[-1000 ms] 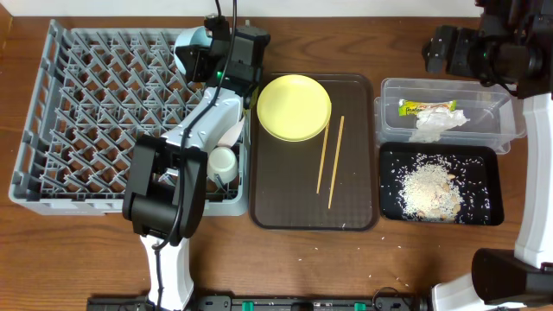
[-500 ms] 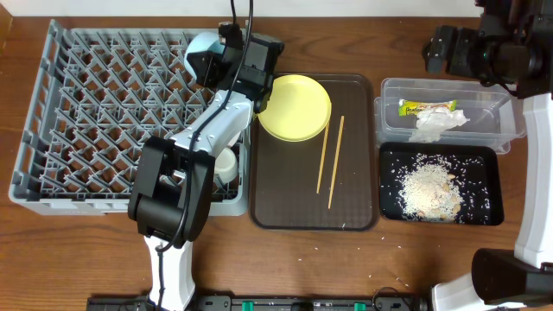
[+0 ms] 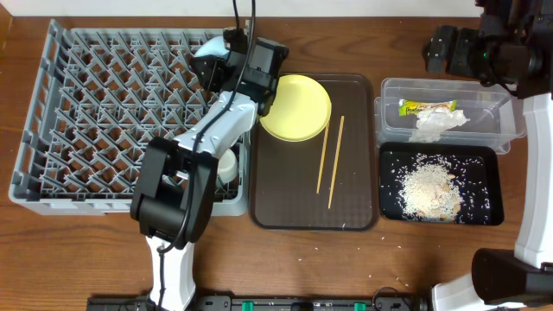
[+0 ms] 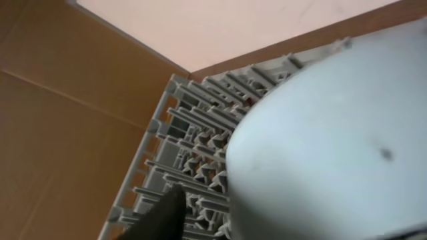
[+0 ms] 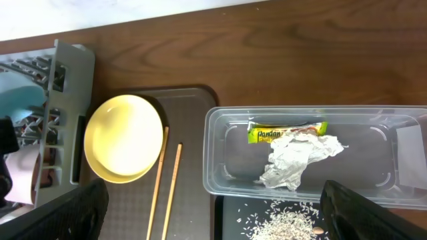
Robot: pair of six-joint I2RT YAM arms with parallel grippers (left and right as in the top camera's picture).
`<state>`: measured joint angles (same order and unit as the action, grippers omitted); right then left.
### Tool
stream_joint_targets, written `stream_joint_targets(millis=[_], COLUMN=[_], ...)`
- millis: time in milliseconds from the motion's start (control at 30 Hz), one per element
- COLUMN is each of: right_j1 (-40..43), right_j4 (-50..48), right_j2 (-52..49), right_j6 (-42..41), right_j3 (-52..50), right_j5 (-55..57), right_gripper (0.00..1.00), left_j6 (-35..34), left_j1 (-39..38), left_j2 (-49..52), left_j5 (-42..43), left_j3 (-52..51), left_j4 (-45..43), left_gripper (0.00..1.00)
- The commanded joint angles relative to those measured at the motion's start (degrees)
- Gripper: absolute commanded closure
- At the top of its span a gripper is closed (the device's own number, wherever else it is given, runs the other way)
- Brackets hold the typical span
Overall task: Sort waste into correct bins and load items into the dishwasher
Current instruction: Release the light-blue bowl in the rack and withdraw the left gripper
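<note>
My left gripper (image 3: 230, 60) is shut on the light blue bowl (image 3: 208, 53) and holds it tilted over the far right corner of the grey dish rack (image 3: 78, 130). In the left wrist view the bowl (image 4: 333, 133) fills the right side and one dark finger (image 4: 163, 217) shows above the rack (image 4: 193, 133). A pale cup (image 3: 227, 164) sits in the rack's right edge. The yellow plate (image 3: 295, 105) and wooden chopsticks (image 3: 328, 160) lie on the brown tray. My right gripper (image 5: 213, 213) is open and empty, high above the clear tub (image 5: 233, 180).
The clear tub (image 3: 390, 121) holds the green-yellow wrapper (image 3: 425, 107) and the crumpled napkin (image 3: 436, 124). The black tray (image 3: 492, 173) holds the rice scraps (image 3: 428, 188). A few rice grains lie on the table in front. The brown tray (image 3: 285, 199) lies between rack and bins.
My left gripper has carried the light blue bowl to the right along the rack's far edge, toward the yellow plate. The right arm has not moved.
</note>
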<state>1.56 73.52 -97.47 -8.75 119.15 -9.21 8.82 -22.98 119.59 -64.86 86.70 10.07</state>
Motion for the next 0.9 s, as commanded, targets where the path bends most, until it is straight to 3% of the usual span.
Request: stream_joint_targets(millis=[0,200,533,667,867], right_j1=[-0.46,-0.46,-0.46,-0.46,-0.46], right_j4=[0.02,0.04,0.04,0.02,0.02], right_j2=[-0.15,-0.13,-0.15,-0.13,-0.15], right_j6=[-0.61,-0.61,-0.61,-0.61,-0.61], right_j3=[-0.13,-0.13,-0.13,-0.13,-0.13], right_j5=[-0.24,-0.24,-0.24,-0.24,-0.24], right_gripper=[0.01,0.01,0.01,0.01,0.01], left_j6=[-1.03,-1.55,-5.09,-5.31,-13.14], left_j1=[-1.51,-2.34,-2.49,-2.49,-2.49], left_j2=[0.66,0.66,-1.01,-6.16,-15.69], left_j5=[0.04,6.16,12.52,24.09,44.48], left_j3=[-0.37,-0.37,-0.15,-0.15,-0.15], left_j4=[-0.02,1.92,3.28,4.28,11.32], left_gripper=[0.57,0.47,0.4,0.39,0.39])
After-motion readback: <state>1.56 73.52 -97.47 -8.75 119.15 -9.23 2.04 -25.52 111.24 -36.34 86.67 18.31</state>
